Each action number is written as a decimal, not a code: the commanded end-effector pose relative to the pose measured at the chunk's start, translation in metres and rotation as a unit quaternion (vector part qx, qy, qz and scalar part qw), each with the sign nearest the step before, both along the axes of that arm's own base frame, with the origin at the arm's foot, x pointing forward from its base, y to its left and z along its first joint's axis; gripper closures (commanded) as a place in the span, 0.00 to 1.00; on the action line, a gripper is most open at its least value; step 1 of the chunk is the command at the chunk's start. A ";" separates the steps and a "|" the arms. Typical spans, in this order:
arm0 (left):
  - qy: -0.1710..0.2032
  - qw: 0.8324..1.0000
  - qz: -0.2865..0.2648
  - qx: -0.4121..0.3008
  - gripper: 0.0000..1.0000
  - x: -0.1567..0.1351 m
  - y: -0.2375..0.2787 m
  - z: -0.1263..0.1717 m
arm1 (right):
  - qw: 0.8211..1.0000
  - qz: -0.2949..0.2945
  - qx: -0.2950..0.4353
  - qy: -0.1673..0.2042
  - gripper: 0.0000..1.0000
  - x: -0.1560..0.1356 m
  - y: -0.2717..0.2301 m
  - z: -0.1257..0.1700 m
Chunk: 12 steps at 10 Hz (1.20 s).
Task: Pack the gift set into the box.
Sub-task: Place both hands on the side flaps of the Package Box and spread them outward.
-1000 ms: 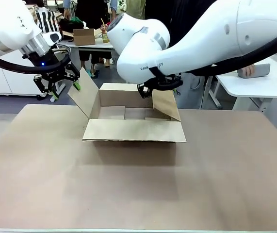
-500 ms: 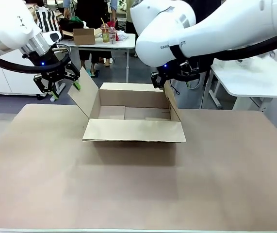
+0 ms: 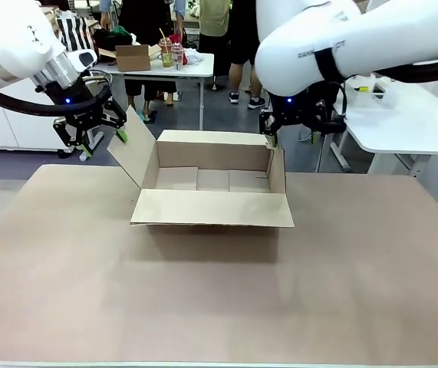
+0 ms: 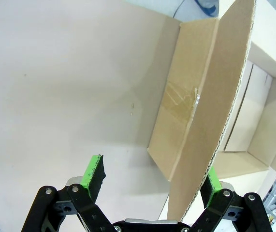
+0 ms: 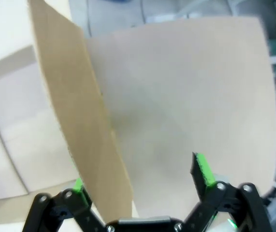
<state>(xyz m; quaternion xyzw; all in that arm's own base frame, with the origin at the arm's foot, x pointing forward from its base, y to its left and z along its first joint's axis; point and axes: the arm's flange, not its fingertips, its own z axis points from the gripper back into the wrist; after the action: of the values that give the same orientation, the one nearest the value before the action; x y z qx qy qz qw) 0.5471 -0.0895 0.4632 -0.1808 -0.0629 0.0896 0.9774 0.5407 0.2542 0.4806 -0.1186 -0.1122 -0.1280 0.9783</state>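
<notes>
The box (image 3: pixel 211 207) stands open at the table's middle, its front flap folded down toward me. Its left flap (image 3: pixel 133 146) leans outward, and my left gripper (image 3: pixel 103 138) straddles that flap's top edge, open. In the left wrist view the flap (image 4: pixel 215 96) stands between the spread green pads (image 4: pixel 94 171) of the left gripper (image 4: pixel 154 173). My right gripper (image 3: pixel 271 138) hovers open over the upright right flap (image 3: pixel 278 169). The right wrist view has the flap's edge (image 5: pixel 79 111) between the wide fingers of the right gripper (image 5: pixel 138 175). The gift set is out of view.
The brown table top (image 3: pixel 219 307) stretches wide in front of the box. Behind it stand people at a white table holding a small brown carton (image 3: pixel 133 57) and cups. Another white table (image 3: pixel 403 123) is at the right.
My right arm has swung to the right and lifted away from over the box. The right flap went from leaning inward to upright. The left arm and left flap stayed put.
</notes>
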 end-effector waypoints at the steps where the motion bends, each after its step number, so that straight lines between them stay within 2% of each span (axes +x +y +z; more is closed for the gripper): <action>1: 0.001 1.000 0.007 0.007 0.00 -0.001 0.000 0.002 | 0.999 0.003 0.039 0.000 0.00 -0.017 -0.033 -0.007; 5: 0.001 1.000 0.007 0.007 0.00 -0.001 0.000 0.002 | 0.994 -0.033 0.103 0.004 0.00 -0.026 -0.090 -0.017; 6: 0.001 1.000 0.007 0.007 0.00 -0.001 0.000 0.002 | 0.989 -0.030 0.145 0.008 0.00 -0.029 -0.103 -0.024; 7: 0.001 1.000 0.007 0.007 0.00 -0.001 0.000 0.002 | 0.997 -0.039 0.067 0.003 0.00 -0.015 -0.074 -0.012; 12: 0.001 1.000 0.007 0.007 0.00 -0.001 0.000 0.002 | 0.997 -0.039 0.067 0.003 0.00 -0.015 -0.074 -0.012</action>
<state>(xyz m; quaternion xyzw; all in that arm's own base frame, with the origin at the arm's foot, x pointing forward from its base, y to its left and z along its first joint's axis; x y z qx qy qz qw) 0.5471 -0.0895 0.4632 -0.1808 -0.0630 0.0896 0.9774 0.5210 0.1792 0.4655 -0.0444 -0.0921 -0.1624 0.9814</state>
